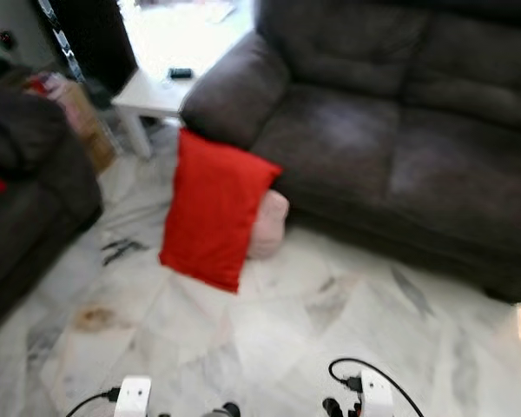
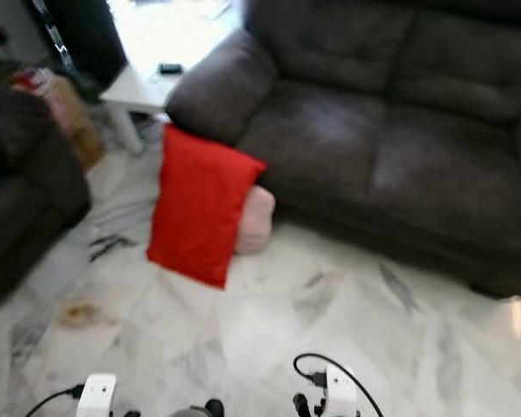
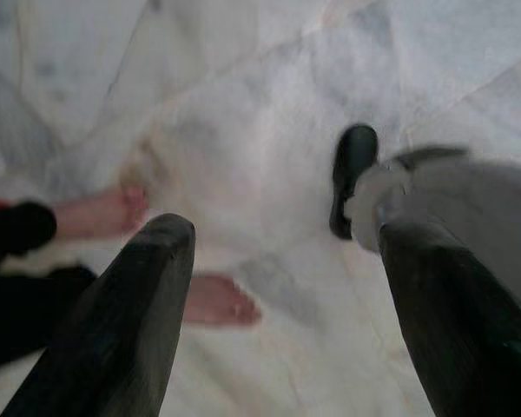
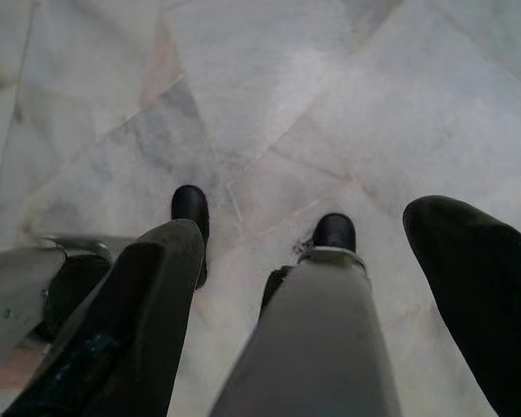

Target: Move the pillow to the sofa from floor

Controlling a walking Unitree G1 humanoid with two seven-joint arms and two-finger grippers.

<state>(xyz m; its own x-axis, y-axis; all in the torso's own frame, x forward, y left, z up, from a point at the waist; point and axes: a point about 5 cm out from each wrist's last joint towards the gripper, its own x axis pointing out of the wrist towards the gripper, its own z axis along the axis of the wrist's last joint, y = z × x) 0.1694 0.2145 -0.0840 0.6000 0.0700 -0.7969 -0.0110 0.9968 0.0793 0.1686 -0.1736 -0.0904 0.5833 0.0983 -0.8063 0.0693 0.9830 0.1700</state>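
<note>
Daylight blew out the white side table (image 1: 148,94) at top; head views motion-blurred; wrist views soft.

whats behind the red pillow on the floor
A pink pillow lies behind the red pillow, against the dark sofa's base. Just its right end shows; the red one covers the rest.

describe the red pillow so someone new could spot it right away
Find the dark grey sofa. At its left armrest, the red pillow stands on the marble floor, leaning there. Unlike the pale pink cushion tucked behind it, it is bright red.
</note>
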